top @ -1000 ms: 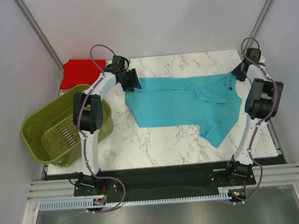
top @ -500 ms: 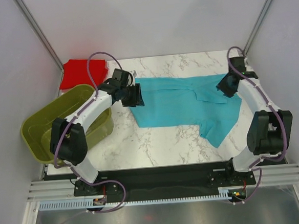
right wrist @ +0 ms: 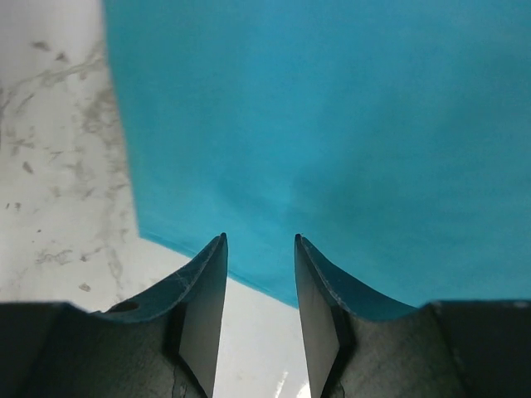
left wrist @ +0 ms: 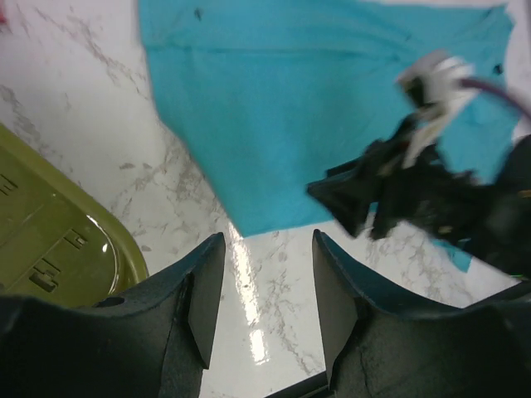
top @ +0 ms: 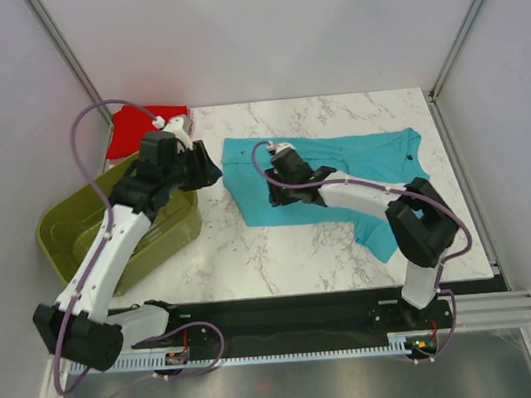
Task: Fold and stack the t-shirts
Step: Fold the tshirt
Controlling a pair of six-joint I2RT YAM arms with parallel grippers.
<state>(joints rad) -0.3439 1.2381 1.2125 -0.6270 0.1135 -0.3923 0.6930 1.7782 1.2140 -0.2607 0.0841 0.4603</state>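
The turquoise t-shirt [top: 355,170] lies spread on the marble table [top: 251,255]; it also fills the top of the left wrist view [left wrist: 274,99] and most of the right wrist view [right wrist: 332,124]. A red t-shirt [top: 137,126] is a flat bundle at the back left corner. My left gripper [top: 212,173] [left wrist: 269,235] hangs open over bare marble just left of the turquoise shirt, nothing between its fingers. My right gripper [top: 273,198] [right wrist: 260,238] is open above the shirt's near left edge, holding nothing.
An olive-green slotted basket [top: 86,239] [left wrist: 50,249] stands at the table's left edge, under my left arm. Grey walls close in the left, back and right sides. The right arm [left wrist: 406,191] crosses the shirt in the left wrist view.
My right arm swung from the far right corner across the shirt to its near left edge. My left arm drew back left toward the basket. The turquoise shirt's back edge lies as before.
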